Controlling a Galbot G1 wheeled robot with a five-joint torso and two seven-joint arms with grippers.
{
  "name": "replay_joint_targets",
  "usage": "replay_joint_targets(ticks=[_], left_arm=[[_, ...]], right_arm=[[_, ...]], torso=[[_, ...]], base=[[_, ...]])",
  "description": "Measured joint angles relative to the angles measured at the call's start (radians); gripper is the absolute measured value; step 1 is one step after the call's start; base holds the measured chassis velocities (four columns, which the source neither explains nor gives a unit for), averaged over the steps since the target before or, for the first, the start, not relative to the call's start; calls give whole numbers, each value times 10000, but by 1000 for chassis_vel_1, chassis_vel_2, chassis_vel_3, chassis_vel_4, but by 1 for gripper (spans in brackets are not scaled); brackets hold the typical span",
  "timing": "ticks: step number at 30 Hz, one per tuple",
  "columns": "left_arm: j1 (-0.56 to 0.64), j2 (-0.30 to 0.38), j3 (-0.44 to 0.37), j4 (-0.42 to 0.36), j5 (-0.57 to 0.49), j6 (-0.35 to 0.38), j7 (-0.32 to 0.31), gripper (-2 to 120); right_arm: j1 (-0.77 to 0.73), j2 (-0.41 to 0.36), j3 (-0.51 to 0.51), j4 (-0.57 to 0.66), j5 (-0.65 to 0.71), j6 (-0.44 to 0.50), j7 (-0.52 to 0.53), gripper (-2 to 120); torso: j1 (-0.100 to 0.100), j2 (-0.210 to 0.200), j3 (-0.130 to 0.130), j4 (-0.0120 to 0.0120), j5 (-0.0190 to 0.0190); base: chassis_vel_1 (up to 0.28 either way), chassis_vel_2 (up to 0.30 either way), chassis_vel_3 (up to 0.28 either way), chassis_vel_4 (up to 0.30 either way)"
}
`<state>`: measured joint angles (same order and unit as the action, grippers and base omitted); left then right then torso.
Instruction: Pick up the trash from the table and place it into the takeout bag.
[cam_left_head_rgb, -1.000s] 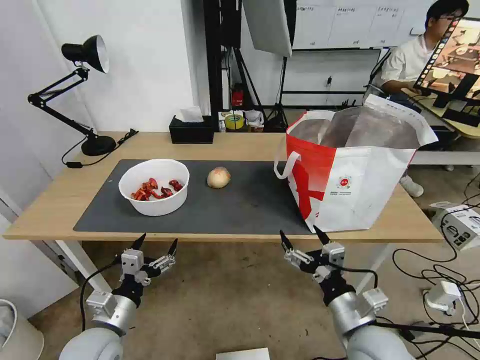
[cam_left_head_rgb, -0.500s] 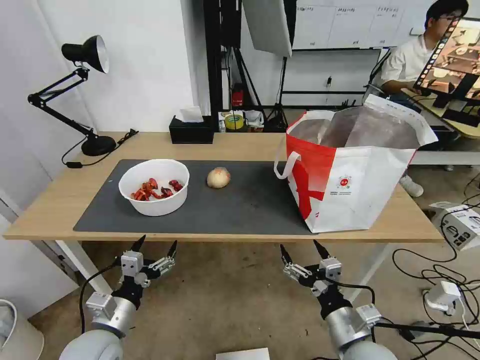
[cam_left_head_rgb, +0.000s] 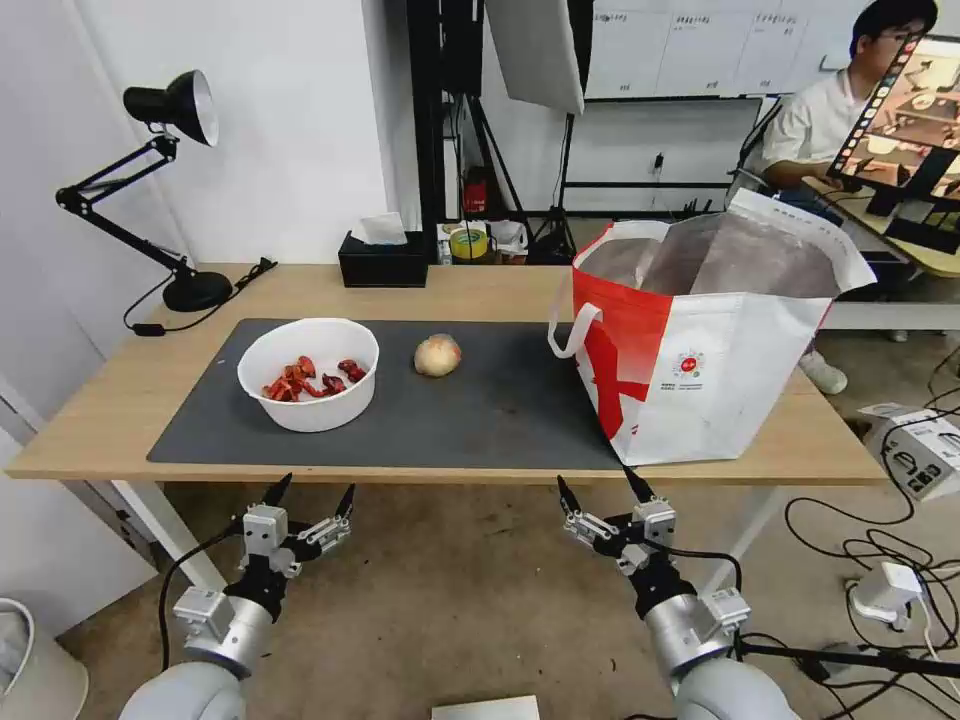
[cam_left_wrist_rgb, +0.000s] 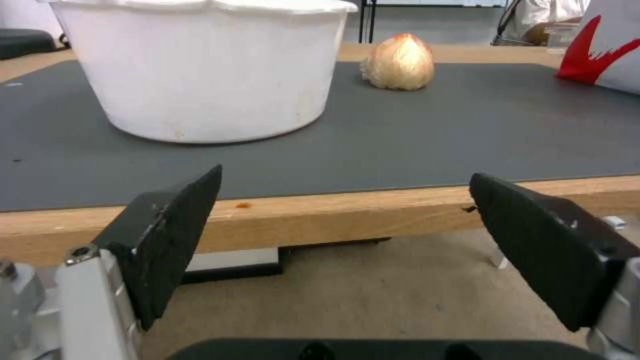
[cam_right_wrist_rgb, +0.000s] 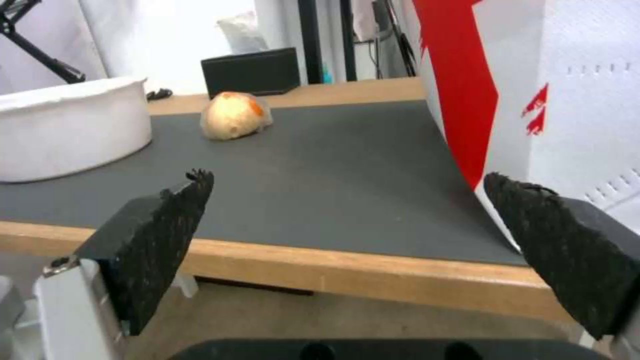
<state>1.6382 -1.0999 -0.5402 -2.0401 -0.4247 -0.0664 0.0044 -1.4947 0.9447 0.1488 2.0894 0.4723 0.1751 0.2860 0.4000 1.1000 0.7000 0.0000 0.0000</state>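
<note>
The long light-wood table (cam_left_head_rgb: 120, 420) is bearing the white-and-red takeout bag (cam_left_head_rgb: 700, 350), white round bowl (cam_left_head_rgb: 308, 372) and tan wrapped ball (cam_left_head_rgb: 437, 355). Below its near edge, the left gripper (cam_left_head_rgb: 310, 495), fingers apart, is hanging nearest the bowl; the right gripper (cam_left_head_rgb: 598, 488), also spread, is hanging nearer the bag.

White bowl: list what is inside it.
The white bowl on the grey mat holds red food scraps, seen from the head view. Its near wall hides part of the bottom.

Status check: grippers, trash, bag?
Left gripper and right gripper open, empty, below table edge. White round bowl and tan wrapped ball on mat; white-and-red takeout bag open. Nothing blocking.
</note>
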Motion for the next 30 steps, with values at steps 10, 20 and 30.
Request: replay_joint_targets(ticks=[10, 20, 30], left_arm=[[-75, -69, 37, 66, 27, 0, -10, 100], [-41, -162, 68, 29, 101, -1, -41, 100], [187, -219, -97, -58, 129, -1, -48, 100]], right_arm=[[1260, -234, -753, -132, 647, -255, -139, 100], [3286, -684, -1889, -492, 2172, -738, -947, 100], [6317, -766, -3447, -1448, 3621, -1241, -1318, 100]], torso=[[0, 0, 0, 0, 2], [0, 0, 1, -1, 1], [0, -1, 0, 1, 1]], base=[[0, 0, 0, 0], [0, 0, 0, 0], [0, 0, 0, 0]])
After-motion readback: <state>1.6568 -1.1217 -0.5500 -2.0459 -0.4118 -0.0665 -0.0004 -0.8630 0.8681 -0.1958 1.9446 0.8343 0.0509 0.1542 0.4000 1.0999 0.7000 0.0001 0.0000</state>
